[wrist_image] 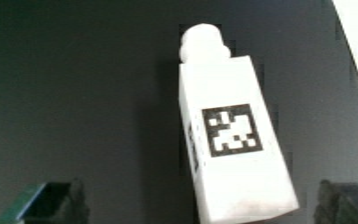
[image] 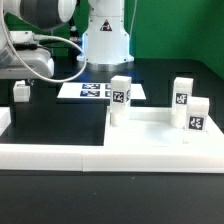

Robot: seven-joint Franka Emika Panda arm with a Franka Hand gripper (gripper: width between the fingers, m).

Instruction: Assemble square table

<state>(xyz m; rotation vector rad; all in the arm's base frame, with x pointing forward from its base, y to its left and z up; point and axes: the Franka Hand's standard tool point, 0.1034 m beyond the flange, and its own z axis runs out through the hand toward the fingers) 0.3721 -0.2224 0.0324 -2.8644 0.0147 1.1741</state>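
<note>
1. A black counter (image: 60, 120) is seen in the exterior view, with a green backdrop behind it and the white arm base (image: 106, 40) at the back.
2. The square tabletop (image: 165, 132) lies flat on the counter toward the exterior view's right, white, with a low rim.
3. Three legs are seen standing upright at the tabletop: one leg (image: 120, 101) at its corner nearest the middle of the picture, a second leg (image: 181, 98) at the far side toward the exterior view's right, a third leg (image: 195, 117) just in front of the second.
4. Each of these legs carries a black-and-white square tag on its visible face. The patterns are coded blocks; no letters, numerals or brand marks can be read.
5. A fourth leg (image: 21, 93) is seen at the exterior view's left, well apart from the tabletop, below the arm's wrist.
6. In the wrist view that leg (wrist_image: 227, 130) lies on the dark counter, its rounded peg end away from the camera and its tag (wrist_image: 233, 130) face up; no writing is legible.
7. The end effector (wrist_image: 208, 200) is held wide; both finger pads (wrist_image: 51, 200) show at either side of the leg, apart from it. Nothing is gripped.
8. The marker board (image: 100, 91) lies flat behind the tabletop, printed with several tags.
9. A long low white rail (image: 50, 155) runs along the near side.
</note>
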